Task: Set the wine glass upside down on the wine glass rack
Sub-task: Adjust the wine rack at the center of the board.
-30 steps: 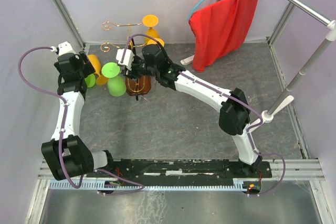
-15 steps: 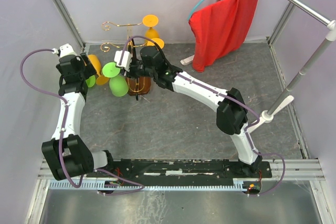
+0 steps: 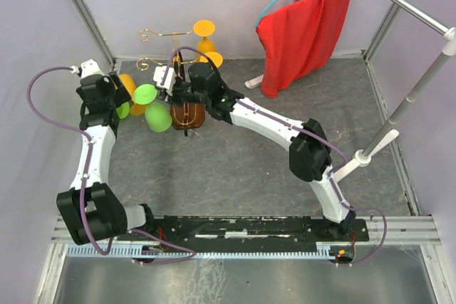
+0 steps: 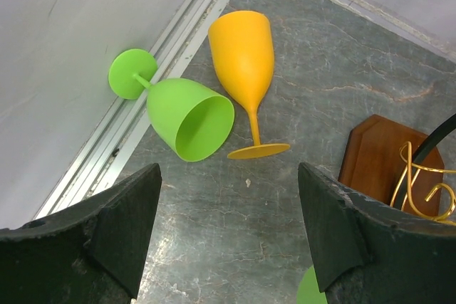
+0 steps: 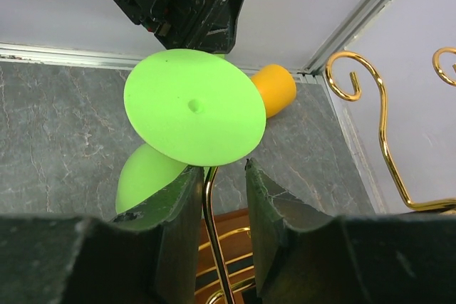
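Green wine glass (image 5: 192,105) hangs foot-up at the right pincer (image 5: 219,169), jaws narrow; a grip cannot be told. It should slide the stem gently along the wine glass rack (image 3: 189,115) wire. Left pincer (image 4: 229,197) is open.

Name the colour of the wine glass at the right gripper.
Bright green; the wine glass shows best in the right wrist view.

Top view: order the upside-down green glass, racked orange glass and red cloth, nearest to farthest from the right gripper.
1. Green glass, just left of the right gripper.
2. Orange glass, behind it on the rack.
3. Red cloth, far right.
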Robot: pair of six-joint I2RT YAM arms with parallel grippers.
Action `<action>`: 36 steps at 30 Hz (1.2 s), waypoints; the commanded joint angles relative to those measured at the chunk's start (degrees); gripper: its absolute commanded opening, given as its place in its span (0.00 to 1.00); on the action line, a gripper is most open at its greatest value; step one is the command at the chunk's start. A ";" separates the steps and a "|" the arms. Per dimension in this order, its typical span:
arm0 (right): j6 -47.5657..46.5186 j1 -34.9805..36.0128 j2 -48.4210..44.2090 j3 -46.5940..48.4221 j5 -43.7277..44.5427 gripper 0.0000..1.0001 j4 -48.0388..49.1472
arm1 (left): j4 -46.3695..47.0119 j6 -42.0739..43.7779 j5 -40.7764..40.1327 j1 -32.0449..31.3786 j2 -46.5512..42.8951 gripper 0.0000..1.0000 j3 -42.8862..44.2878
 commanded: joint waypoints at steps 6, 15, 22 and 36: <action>1.46 0.07 0.60 5.11 -2.50 0.37 4.51 | 2.33 -1.73 0.88 -0.08 -2.97 0.83 -0.49; 1.59 0.34 0.77 6.23 -4.54 0.37 4.65 | 2.67 -2.19 1.51 -0.27 -3.70 0.83 -0.84; 1.64 0.77 1.05 6.01 -5.19 0.37 4.80 | 2.19 -2.26 1.80 -0.36 -4.04 0.83 -1.10; 1.49 2.53 -0.12 4.14 -6.48 0.37 3.89 | 2.48 -2.18 2.02 -0.71 -5.24 0.83 -2.02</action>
